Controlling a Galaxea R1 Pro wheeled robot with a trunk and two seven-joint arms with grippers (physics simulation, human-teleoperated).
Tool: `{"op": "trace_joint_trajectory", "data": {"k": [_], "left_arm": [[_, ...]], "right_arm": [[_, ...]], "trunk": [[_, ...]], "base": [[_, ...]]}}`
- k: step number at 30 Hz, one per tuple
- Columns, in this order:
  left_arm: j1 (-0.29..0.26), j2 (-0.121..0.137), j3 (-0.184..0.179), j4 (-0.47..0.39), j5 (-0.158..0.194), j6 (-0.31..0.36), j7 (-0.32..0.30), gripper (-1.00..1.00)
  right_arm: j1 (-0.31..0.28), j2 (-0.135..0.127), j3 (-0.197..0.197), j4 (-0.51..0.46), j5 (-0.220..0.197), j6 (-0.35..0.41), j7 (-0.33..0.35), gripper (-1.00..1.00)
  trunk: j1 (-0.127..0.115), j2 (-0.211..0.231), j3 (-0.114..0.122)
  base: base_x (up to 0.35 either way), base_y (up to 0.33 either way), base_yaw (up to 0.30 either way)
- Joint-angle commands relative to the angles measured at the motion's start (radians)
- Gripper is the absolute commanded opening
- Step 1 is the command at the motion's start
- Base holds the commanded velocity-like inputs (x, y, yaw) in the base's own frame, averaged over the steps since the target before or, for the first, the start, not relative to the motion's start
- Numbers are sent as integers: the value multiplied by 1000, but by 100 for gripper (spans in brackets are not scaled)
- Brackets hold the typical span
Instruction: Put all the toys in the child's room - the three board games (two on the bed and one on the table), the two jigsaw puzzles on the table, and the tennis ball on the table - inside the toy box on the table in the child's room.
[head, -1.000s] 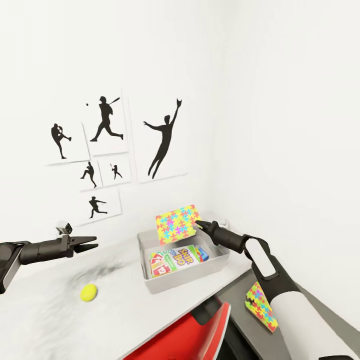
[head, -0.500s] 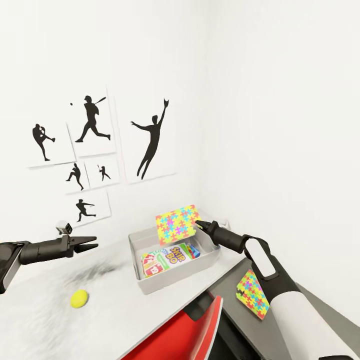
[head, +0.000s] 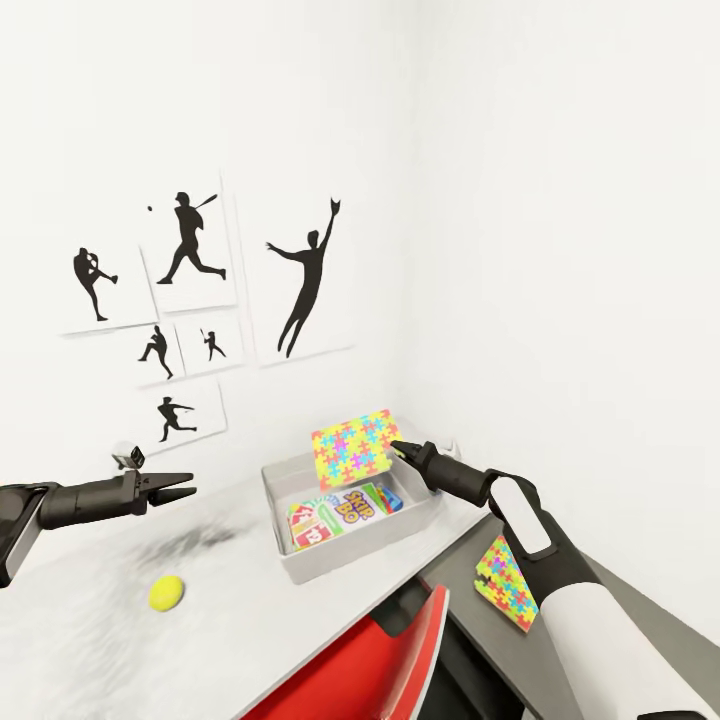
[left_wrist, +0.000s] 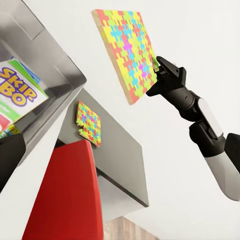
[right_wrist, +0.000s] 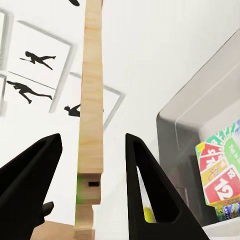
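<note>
Nearest you, the red chair (head: 400, 660) sits tucked under the desk (head: 80, 640). Just past it the second jigsaw puzzle (head: 506, 583) lies on the lower dark-grey section (head: 470, 620), and the tennis ball (head: 166, 592) rests on the white top, well apart from the toy box (head: 350, 560). Your left pincer (head: 190, 485) hovers above the desk with its fingers wide open and nothing between them. Further on, your right pincer (head: 395, 447) is pinching the held jigsaw puzzle (head: 353, 448) by one edge. The puzzle stands nearly upright over the far side of the toy box, though the right wrist view shows some room either side of the edge, so the grip may be light. Over the last second the whole view has slid. The toy box and the wall pictures (head: 190, 250) sit further left than they did, then eased slightly back, while both arms kept their place in the picture. That looks like your body or head turning, not the things moving. The puzzle still hangs above the bin, where the Skip-Bo board game (head: 345, 510) and other printed boxes already lie. The drop looks close, with the ball and the second puzzle left to fetch.
</note>
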Motion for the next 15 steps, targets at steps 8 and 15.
{"op": "trace_joint_trajectory", "data": {"k": [8,15], "left_arm": [[0,0,0,2,0,11,-4,100],[0,0,0,2,0,11,-4,100]], "right_arm": [[0,1,1,1,4,1,4,-100],[0,0,12,9,7,-49,5,-100]], "trunk": [[0,-1,0],[0,-1,0]], "base": [[55,34,0],[5,3,0]]}}
